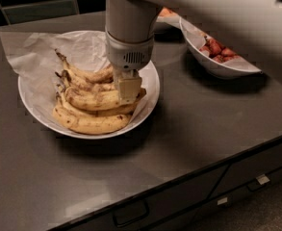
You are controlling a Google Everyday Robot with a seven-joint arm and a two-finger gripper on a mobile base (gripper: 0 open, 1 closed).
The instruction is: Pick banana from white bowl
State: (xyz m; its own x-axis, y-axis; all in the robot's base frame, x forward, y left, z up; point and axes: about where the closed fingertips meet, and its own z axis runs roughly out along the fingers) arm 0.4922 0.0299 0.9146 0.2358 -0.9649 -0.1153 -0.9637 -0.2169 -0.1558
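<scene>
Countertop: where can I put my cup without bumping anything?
The countertop is bare along its front edge, below the white bowl, and on the right, in front of the red-fruit bowl. It is crowded at the back: the gripper sits among the bananas, with the arm above them.

white bowl [39, 115]: smooth, glazed look, slight sheen. paper [30, 57] lining the bowl: white, crumpled, matt. banana [93, 100] in the bowl: yellow skin, brown-mottled, dull. gripper [129, 93] over the bowl's right side: cream, smooth, matt plastic look. counter [203, 129] under the bowl: dark, smooth, softly reflective.
</scene>
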